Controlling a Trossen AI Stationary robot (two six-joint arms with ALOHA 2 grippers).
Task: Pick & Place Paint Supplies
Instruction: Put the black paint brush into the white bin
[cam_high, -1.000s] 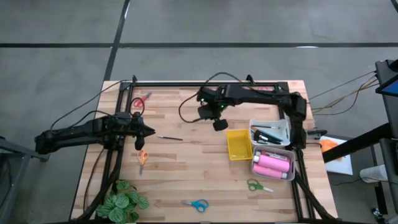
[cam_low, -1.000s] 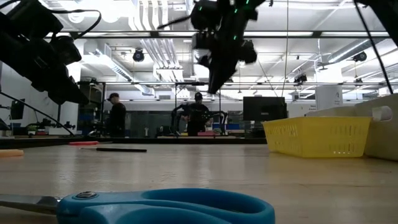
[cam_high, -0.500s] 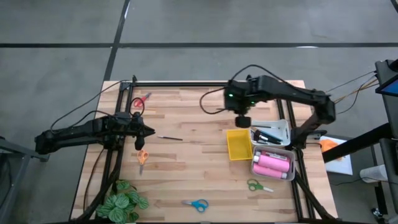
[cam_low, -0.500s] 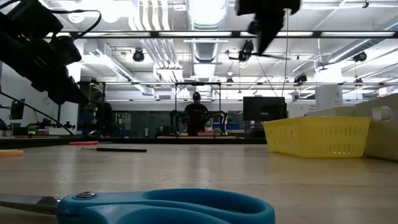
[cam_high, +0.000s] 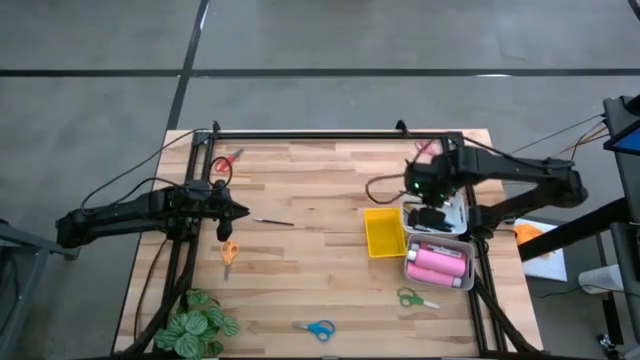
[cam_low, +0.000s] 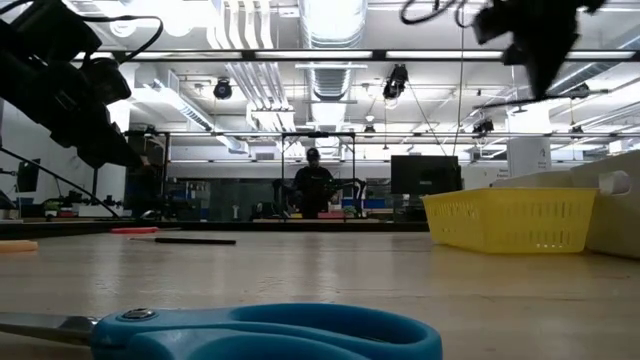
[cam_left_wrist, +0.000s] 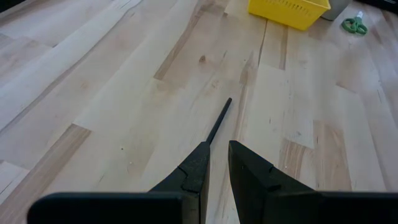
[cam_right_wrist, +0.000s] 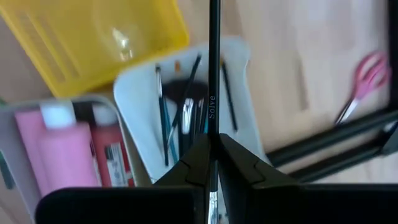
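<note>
Thin black brush (cam_right_wrist: 214, 74) clamped in right hand (cam_right_wrist: 213, 163) (over white tray (cam_right_wrist: 249, 134) of brushes).

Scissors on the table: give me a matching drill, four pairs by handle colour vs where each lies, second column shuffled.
Column 1:
1. blue scissors
2. green scissors
3. orange scissors
4. red scissors

Column 2:
A. far left corner, by the black frame
B. near the left pincer, on its near side
C. near edge, about mid-table
D. just in front of the tray with pink bottles

Pairs: 1-C, 2-D, 3-B, 4-A
</note>
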